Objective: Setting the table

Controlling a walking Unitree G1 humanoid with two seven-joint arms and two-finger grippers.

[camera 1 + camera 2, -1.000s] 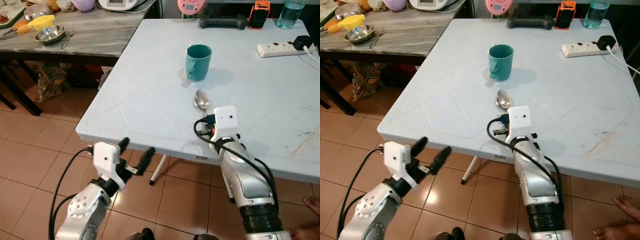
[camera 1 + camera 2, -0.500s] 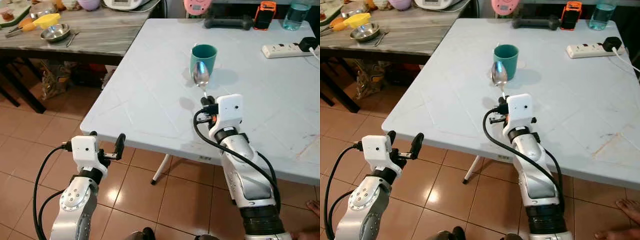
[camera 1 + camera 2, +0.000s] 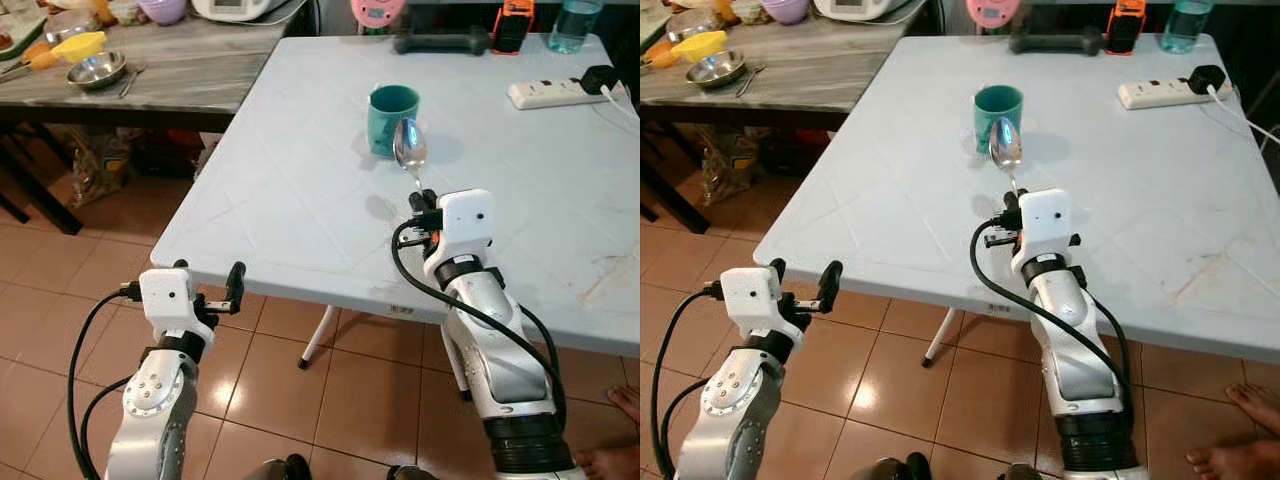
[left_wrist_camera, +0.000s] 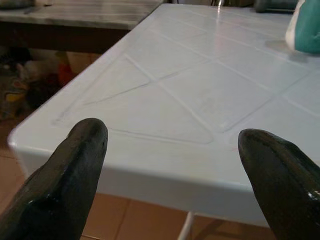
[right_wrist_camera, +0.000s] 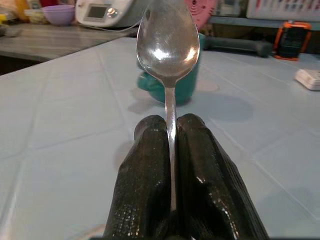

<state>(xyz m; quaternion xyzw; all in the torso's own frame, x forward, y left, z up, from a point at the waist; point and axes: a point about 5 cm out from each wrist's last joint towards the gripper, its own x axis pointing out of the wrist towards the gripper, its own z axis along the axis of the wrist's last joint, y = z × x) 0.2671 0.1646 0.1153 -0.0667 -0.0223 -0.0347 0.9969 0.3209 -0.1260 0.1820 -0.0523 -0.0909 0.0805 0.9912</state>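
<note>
My right gripper (image 3: 421, 196) is shut on the handle of a metal spoon (image 3: 409, 146), held above the white table (image 3: 300, 190) with the bowl pointing up and away. In the right wrist view the spoon (image 5: 168, 42) stands up between the two black fingers (image 5: 145, 185), and the teal mug (image 5: 189, 82) sits just behind it. The teal mug (image 3: 391, 118) stands upright on the table a little beyond the spoon. My left gripper (image 3: 208, 285) is open, low beside the table's near left corner, with nothing between its fingers (image 4: 75, 170).
A grey side table (image 3: 170, 70) at the left carries a steel bowl (image 3: 96, 70), a yellow bowl and utensils. At the white table's far edge lie a power strip (image 3: 553, 92), a black dumbbell (image 3: 445, 41), an orange device and a bottle. Tiled floor lies below.
My right gripper has lifted the spoon off the table and raised it toward the mug. My left gripper has moved closer to the table's corner. The camera has shifted slightly.
</note>
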